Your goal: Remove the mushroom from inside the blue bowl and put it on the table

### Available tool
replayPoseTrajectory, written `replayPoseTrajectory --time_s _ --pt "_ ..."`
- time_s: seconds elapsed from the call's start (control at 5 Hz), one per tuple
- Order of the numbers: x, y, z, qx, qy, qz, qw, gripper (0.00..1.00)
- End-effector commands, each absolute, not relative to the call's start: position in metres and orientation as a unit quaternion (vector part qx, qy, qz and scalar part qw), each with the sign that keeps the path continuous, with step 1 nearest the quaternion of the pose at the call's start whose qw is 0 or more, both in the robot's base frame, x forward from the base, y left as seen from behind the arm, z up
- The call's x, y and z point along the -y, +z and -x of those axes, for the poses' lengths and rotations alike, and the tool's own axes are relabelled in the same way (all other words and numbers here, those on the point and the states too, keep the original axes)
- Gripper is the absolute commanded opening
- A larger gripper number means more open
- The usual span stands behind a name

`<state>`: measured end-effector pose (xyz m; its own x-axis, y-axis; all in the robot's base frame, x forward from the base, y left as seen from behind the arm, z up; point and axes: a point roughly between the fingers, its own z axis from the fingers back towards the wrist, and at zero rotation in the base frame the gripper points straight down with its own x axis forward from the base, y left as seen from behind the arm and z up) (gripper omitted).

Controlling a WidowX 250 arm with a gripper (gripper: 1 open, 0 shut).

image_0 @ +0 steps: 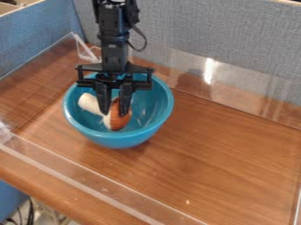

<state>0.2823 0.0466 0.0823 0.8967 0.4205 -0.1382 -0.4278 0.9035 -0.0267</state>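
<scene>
The blue bowl (157, 117) sits on the brown wooden table (217, 154), left of centre. My gripper (116, 113) hangs straight down into the bowl from the black arm above it. Its fingers are shut on the mushroom (118, 121), whose reddish cap shows just below the fingertips. A cream-white part shows to the left against the bowl's inner wall. The mushroom is still within the bowl's rim, and I cannot tell whether it touches the bottom.
Low clear acrylic walls (223, 75) border the table at the back, left and front. A blue fabric panel stands at the far left and a grey one behind. Bare wood stretches to the right of the bowl and in front of it.
</scene>
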Motion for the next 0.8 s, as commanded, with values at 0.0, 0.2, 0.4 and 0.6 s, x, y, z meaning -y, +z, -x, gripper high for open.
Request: replayPoseTrajectory --time_s 0.0,0.2,0.4,0.6 --pt "-0.0538 0.1043 -0.2812 -0.027 0.228 0.030 0.973 0.00" --pt "-0.0498 0.1075 -0.2863 -0.025 0.250 0.031 0.968 0.00" --pt "-0.0458 0.1129 -0.2906 -0.021 0.270 0.032 0.962 0.00" --pt "-0.0540 0.1139 -0.2891 -0.018 0.282 0.032 0.959 0.00"
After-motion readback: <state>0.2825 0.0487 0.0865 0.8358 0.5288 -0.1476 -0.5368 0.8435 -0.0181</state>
